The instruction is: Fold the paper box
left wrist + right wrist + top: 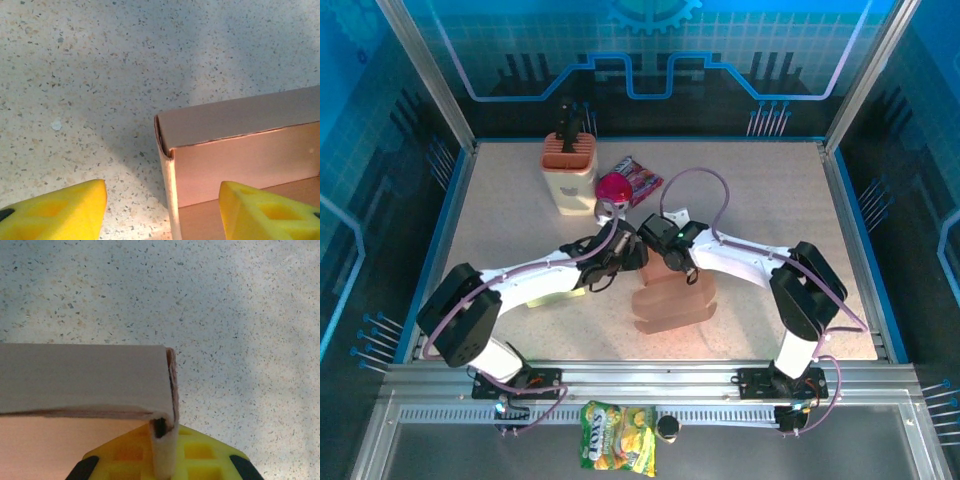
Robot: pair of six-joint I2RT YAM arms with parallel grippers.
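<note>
Paper box sits mid-table between both arms. Right gripper is clamped on an upright box wall at its corner; left gripper stands open, astride another corner

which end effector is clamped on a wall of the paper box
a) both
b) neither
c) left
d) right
d: the right end effector is shut on a wall of the paper box, while the left end effector is open, its fingers apart on either side of a corner wall.
</note>
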